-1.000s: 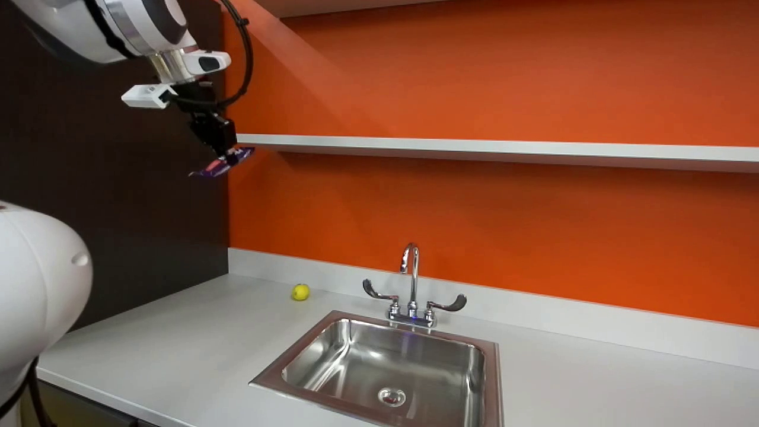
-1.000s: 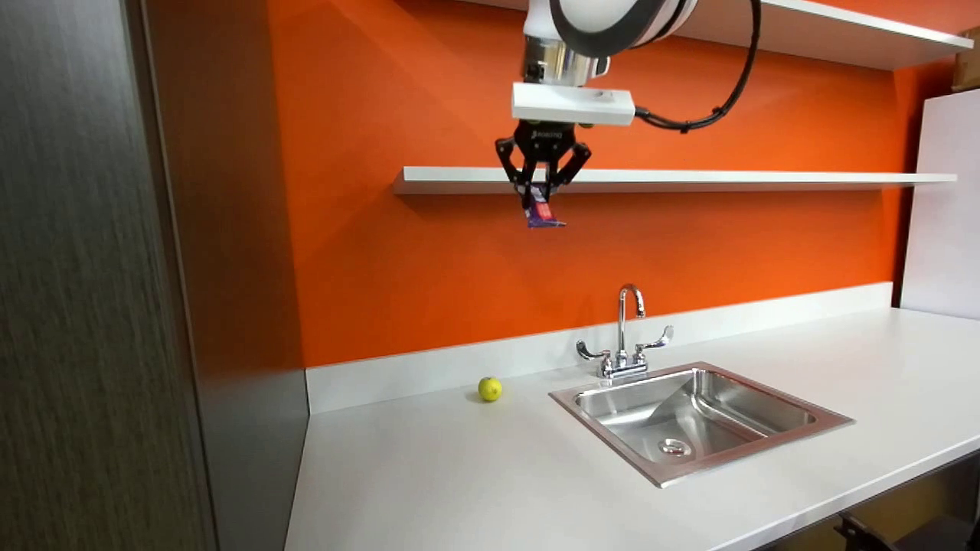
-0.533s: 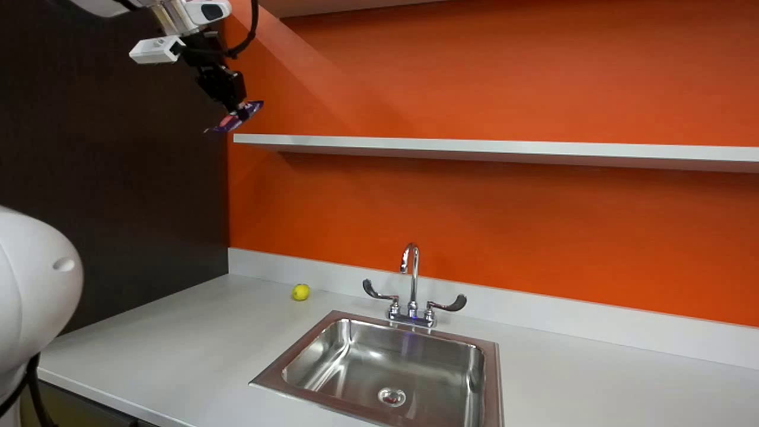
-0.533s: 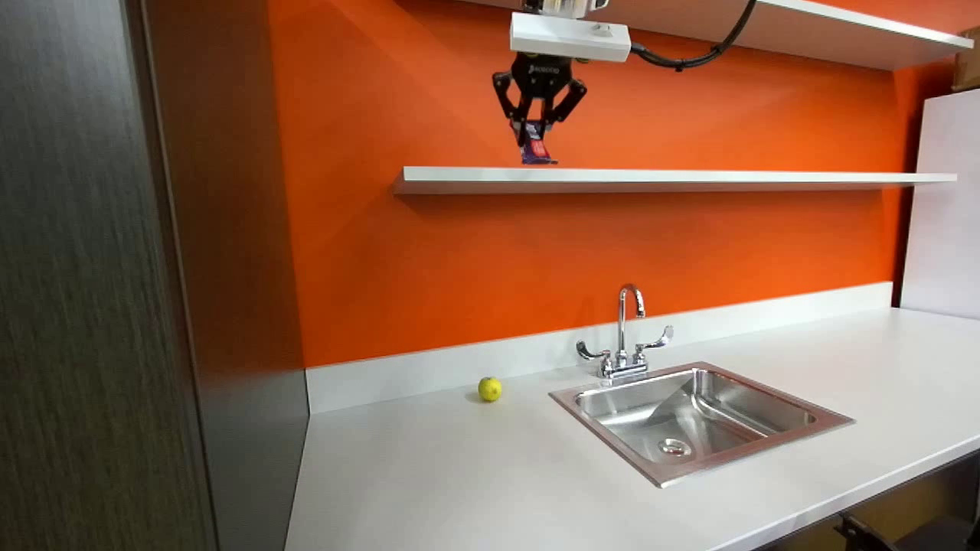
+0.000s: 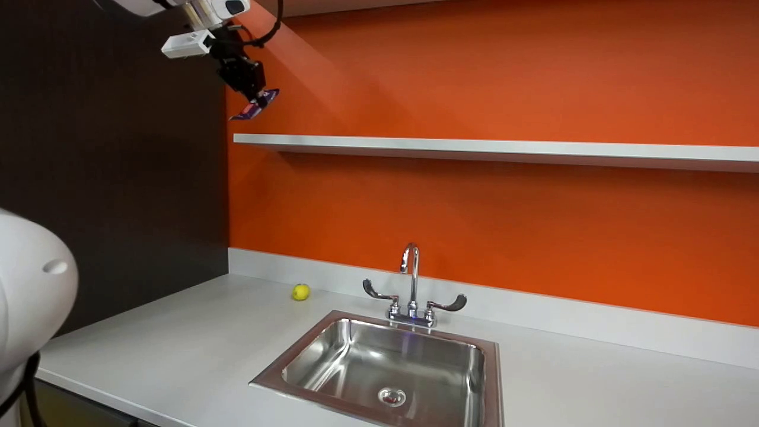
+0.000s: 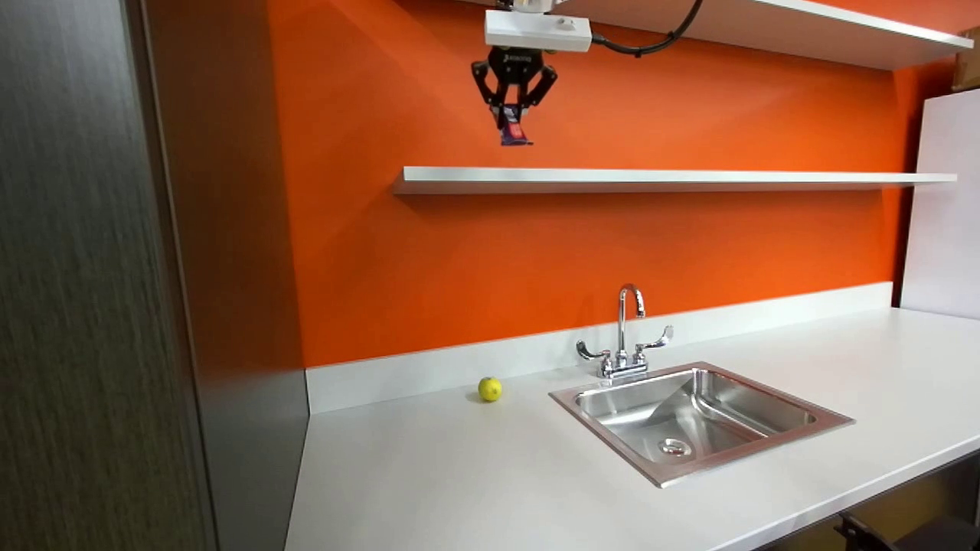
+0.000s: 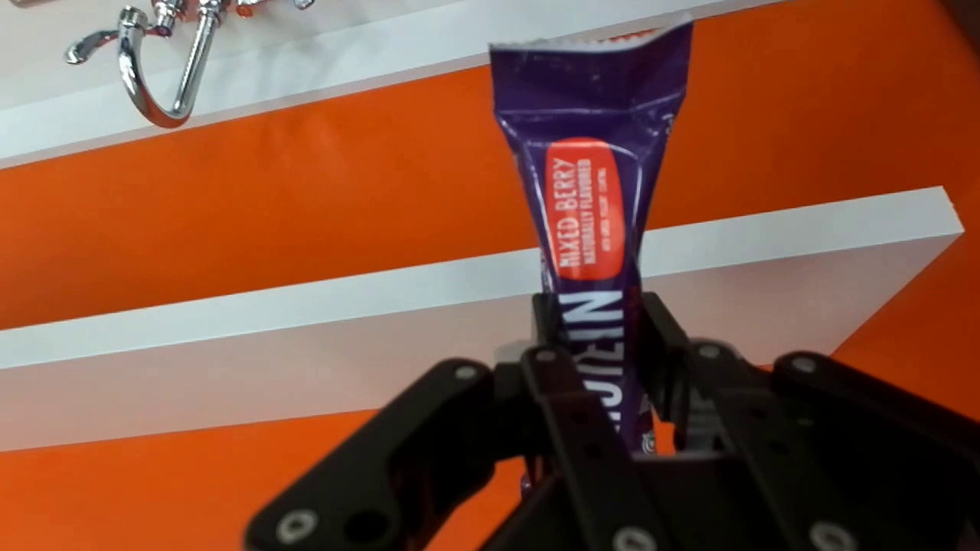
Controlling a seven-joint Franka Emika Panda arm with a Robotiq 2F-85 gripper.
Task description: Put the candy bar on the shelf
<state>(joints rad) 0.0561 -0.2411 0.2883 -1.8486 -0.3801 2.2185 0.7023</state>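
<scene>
Candy bar (image 7: 589,222): pinched in the pincer (image 7: 597,317), off the shelf (image 7: 398,333), pointing to twelve o'clock in the wrist view.

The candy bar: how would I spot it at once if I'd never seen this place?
Start with the orange wall and its lower white shelf. In both exterior views, the robot's black gripper hangs higher than that shelf. Pinched between its fingers is the slim candy bar, its purple wrapper and red MIXED BERRY patch setting it apart from the black fingers and white shelf.
</scene>
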